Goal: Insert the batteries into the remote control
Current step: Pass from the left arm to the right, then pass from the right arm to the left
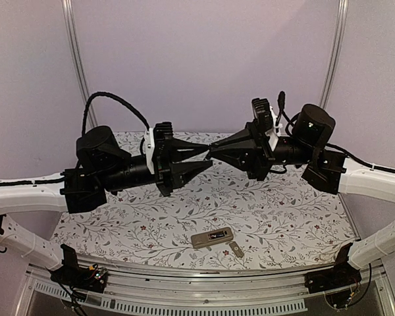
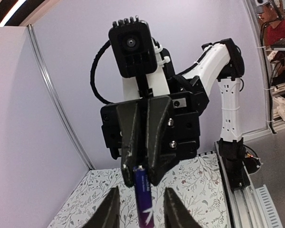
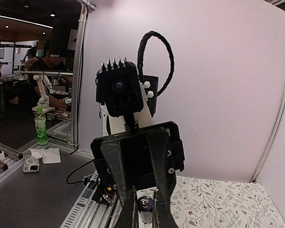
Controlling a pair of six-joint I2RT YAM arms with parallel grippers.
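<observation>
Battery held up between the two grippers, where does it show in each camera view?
Left wrist: the battery is at bottom centre, a purple cylinder gripped by the right gripper.
Right wrist: bottom centre, seen end-on.
Top external: too small to tell, hidden where the gripper tips meet mid-frame.
Shared landmark: the floral table cover.

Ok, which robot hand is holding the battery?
The right gripper: its fingers are pinched shut on the end of the purple battery. The left gripper only has its fingers standing apart on either side of the battery, with gaps showing.
</observation>
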